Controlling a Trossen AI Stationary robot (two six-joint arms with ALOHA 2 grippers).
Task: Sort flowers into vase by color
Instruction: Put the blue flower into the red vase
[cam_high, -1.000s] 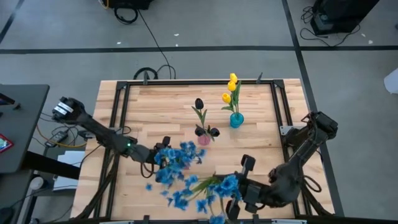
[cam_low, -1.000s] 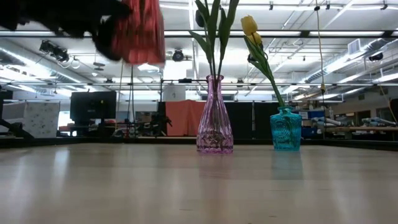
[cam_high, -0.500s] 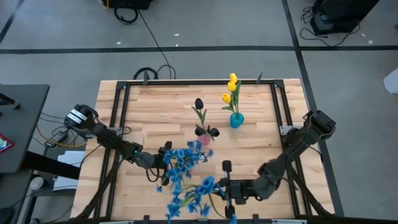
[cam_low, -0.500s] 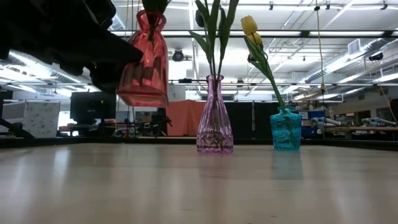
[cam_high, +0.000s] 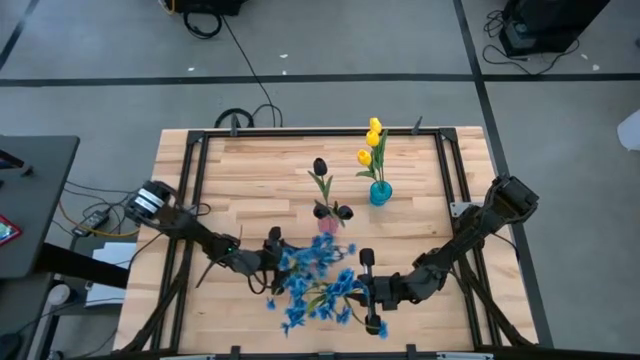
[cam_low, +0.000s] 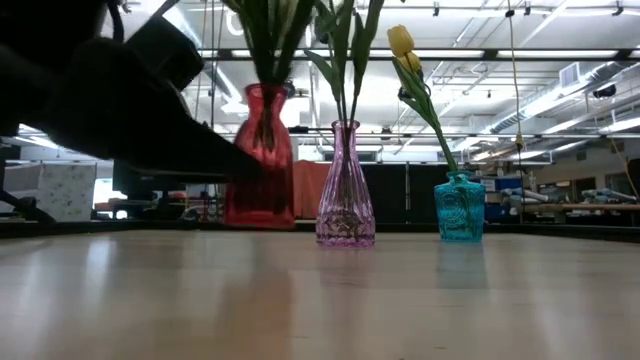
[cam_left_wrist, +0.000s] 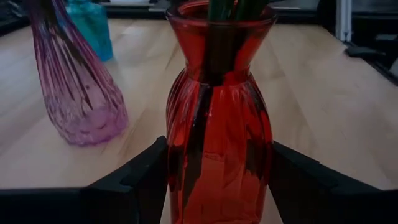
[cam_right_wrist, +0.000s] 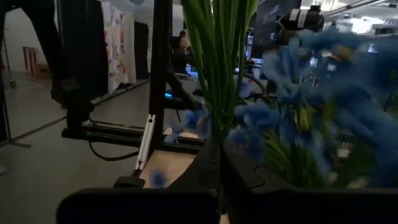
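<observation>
A red glass vase (cam_left_wrist: 217, 124) holds bunches of small blue blossoms (cam_high: 315, 280) on green stems. My left gripper (cam_high: 272, 262) holds this vase near the table's front middle. My right gripper (cam_high: 354, 292) is shut on the blue flowers' stems (cam_right_wrist: 217, 62), just right of the vase. Behind them a pink vase (cam_high: 327, 222) with dark tulips (cam_high: 320, 167) and a teal vase (cam_high: 380, 192) with yellow tulips (cam_high: 372, 140) stand on their bases. My left gripper pinches the red vase's belly (cam_left_wrist: 180, 155) between its two fingers (cam_left_wrist: 130, 180), one on each side, coming level from the table's left. The vase is upright, and in the low view its base (cam_low: 260, 222) seems just clear of the table. My right gripper pinches the bundle of green stems (cam_right_wrist: 219, 134) between its shut fingers (cam_right_wrist: 242, 174), coming level from the table's right and lying across the stems. The stems stand upright and run down into the red vase's neck (cam_left_wrist: 221, 18).
The pink vase (cam_low: 345, 190) and teal vase (cam_low: 460, 205) stand close behind the red vase (cam_low: 260, 160). A black frame rail (cam_high: 190, 170) runs along the table's sides. Bare wood lies at the far left (cam_high: 250, 170).
My left gripper has gone down and toward the table's right with the red vase, which has turned from tilted to upright and come down close to the table. My right gripper has gone down with the blue flowers, now gathered above the vase.
</observation>
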